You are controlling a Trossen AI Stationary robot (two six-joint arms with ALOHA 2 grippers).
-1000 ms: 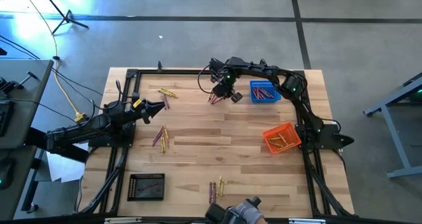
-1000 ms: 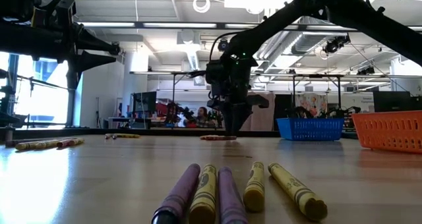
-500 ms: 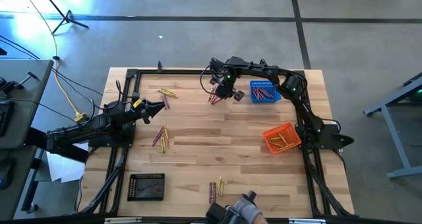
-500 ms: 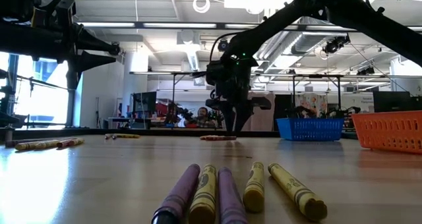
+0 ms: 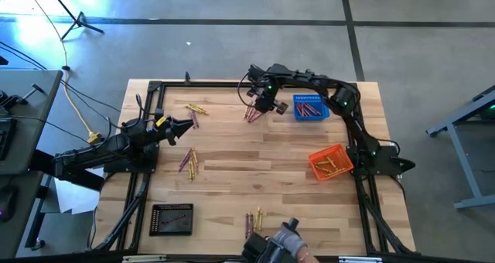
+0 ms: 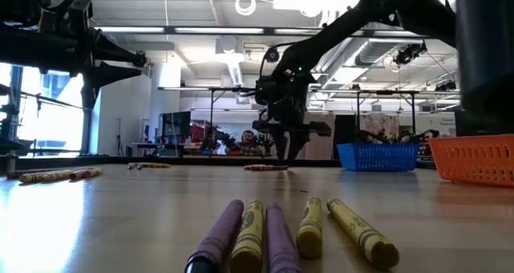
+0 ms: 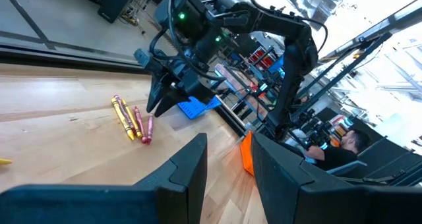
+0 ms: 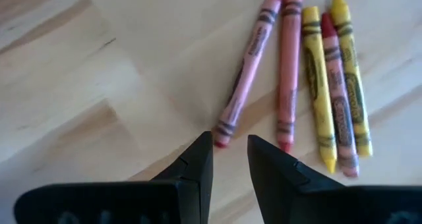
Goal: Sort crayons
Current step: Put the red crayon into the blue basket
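Right tool [image 8: 229, 159] hangs low over the worktop [image 5: 263, 151], its two fingers set narrowly apart with nothing between them. Just ahead of its tips lies a small cluster of crayons [image 8: 310, 72]: red and yellow sticks side by side, with one red crayon [image 8: 245, 76] angled off and its end just beside the fingertips. Beyond the tool to one side stands the blue basket [image 5: 310, 108], already holding red sticks; the orange basket [image 5: 330, 163] farther off holds yellow ones. I judge this the picking step. Next, the tool should settle astride one crayon, probably the stray red one, and pinch it. Left tool [image 5: 186, 125] waits, fingers slightly parted, well apart from this cluster.
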